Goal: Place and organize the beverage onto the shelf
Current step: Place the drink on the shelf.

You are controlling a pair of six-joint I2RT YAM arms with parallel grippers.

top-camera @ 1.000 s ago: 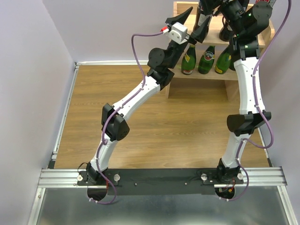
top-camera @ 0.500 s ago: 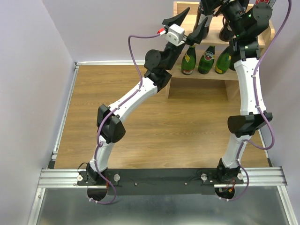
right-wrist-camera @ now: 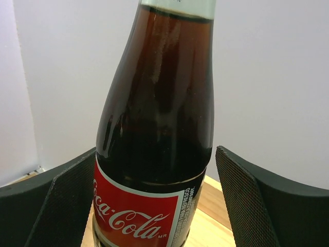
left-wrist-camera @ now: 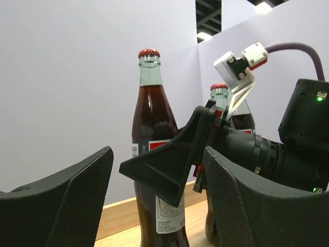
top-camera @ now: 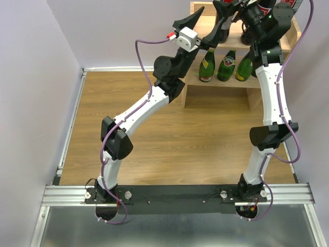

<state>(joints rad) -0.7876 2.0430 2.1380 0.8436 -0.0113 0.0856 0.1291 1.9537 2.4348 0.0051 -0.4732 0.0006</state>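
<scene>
**Where the Cola Bottle Stands, the Right Jaws Are Spread Around It**

When the shelf [top-camera: 221,84] is looked over from left to right, the left gripper [top-camera: 203,28] is met first. It is held up near the left edge of the top board [top-camera: 235,41]. Its jaws are spread wide and nothing is held in them.

Next, a cola bottle [right-wrist-camera: 154,128] is found on the top board, near the left end. It is stood upright, so its long line runs straight up and down and its red cap is pointed at the ceiling. From the left gripper it is seen straight ahead, past the fingertips.

The right gripper [right-wrist-camera: 156,175] is placed around this bottle. Its jaws are spread too. One pad looks to be right against the glass, while a thin gap is seen at the other, so the bottle is judged not to be squeezed. The right arm is by far the nearer one.

A second cola bottle [left-wrist-camera: 220,95] is stood farther right on the same board. Three green bottles [top-camera: 226,64] are seen side by side on the lower tier, caps upward.

A straight pull-back, level with the board, is judged to be needed next. A sideways bump could tip the tall bottle.
</scene>
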